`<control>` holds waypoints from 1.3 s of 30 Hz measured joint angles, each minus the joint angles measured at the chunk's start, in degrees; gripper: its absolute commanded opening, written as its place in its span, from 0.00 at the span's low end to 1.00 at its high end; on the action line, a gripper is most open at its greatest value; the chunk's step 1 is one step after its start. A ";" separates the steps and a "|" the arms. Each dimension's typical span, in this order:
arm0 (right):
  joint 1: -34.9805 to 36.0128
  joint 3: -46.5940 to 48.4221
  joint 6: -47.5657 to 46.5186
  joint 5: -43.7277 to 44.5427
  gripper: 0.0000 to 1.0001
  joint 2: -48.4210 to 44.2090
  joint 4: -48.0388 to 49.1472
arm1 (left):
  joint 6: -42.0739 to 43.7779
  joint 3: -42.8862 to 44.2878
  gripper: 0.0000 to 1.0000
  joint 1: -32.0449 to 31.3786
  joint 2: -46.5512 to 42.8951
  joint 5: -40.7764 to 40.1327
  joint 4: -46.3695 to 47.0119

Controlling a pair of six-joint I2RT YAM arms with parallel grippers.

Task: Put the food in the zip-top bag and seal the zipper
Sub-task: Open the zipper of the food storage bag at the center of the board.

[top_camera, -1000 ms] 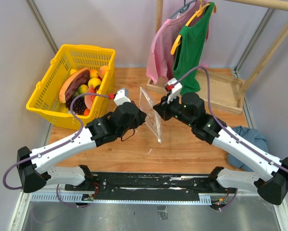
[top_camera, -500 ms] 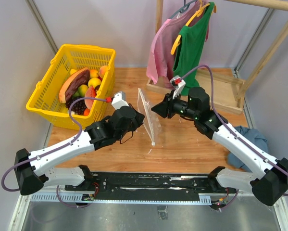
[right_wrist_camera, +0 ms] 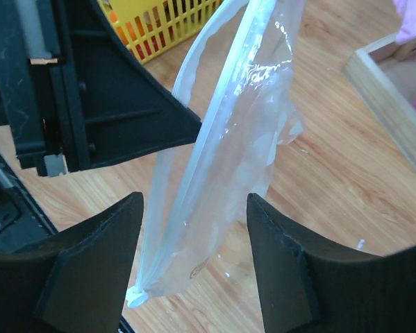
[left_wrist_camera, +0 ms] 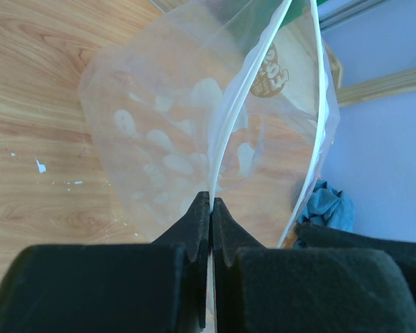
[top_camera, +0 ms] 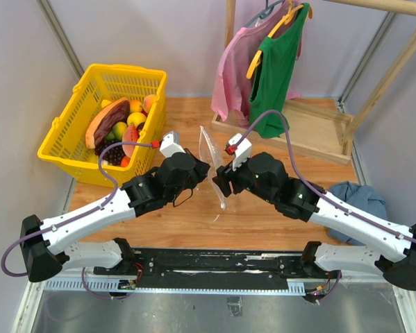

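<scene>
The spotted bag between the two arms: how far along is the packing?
Early on. Done: the left gripper is shut on one lip of the zip-top bag, holding it up. In hand: the right gripper, open, is beside the bag, seemingly about to take the other lip; the zipper is unsealed. Left: all the food lies in the yellow basket, the bag looks empty, and sealing comes last.

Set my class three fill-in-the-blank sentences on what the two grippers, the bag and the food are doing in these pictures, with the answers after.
1. The left gripper is ____ on the edge of the zip-top bag, holding it up off the table.
2. The right gripper is ____, with both fingers on one side of the bag.
3. The food lies in the ____ basket, not in the bag.

Missing words: shut; open; yellow
</scene>
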 measured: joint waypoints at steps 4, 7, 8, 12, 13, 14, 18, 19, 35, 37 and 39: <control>5.07 0.31 -3.17 8.44 0.65 0.15 -0.44 | -0.37 0.00 0.00 0.00 0.00 0.02 -0.02; 6.64 0.90 -4.31 13.90 0.64 1.42 -0.39 | -0.50 0.00 0.00 0.00 0.00 0.02 -0.02; 6.95 0.96 -4.63 15.87 0.64 1.97 -0.39 | -0.50 0.00 0.00 0.00 0.00 0.02 -0.02; 7.13 0.96 -5.42 22.64 0.61 4.07 -0.50 | -0.50 0.00 0.00 0.00 0.00 0.02 -0.04; 7.15 0.96 -5.55 23.87 0.60 4.39 -0.52 | -0.50 0.00 0.00 0.00 0.00 0.02 -0.04; 7.19 0.96 -5.73 25.35 0.58 4.70 -0.55 | -0.48 0.00 0.00 0.00 0.00 0.02 -0.07; 7.21 0.96 -7.30 32.39 0.54 5.31 -1.09 | -0.46 0.00 0.00 0.00 0.00 0.00 -0.66; 7.21 0.96 -7.93 33.90 0.52 5.29 -1.14 | -0.42 0.00 0.00 0.00 -0.02 0.00 -1.01; 6.80 0.85 -10.51 31.12 0.58 8.72 0.26 | 0.44 0.07 0.00 0.00 -0.33 1.75 -3.10; 6.80 0.87 -10.23 30.56 0.63 10.01 0.20 | 0.39 0.31 0.00 0.00 -0.04 2.10 -3.10; 6.80 0.96 -9.62 30.14 0.65 11.13 0.11 | 0.11 0.50 0.00 0.00 0.15 2.45 -3.06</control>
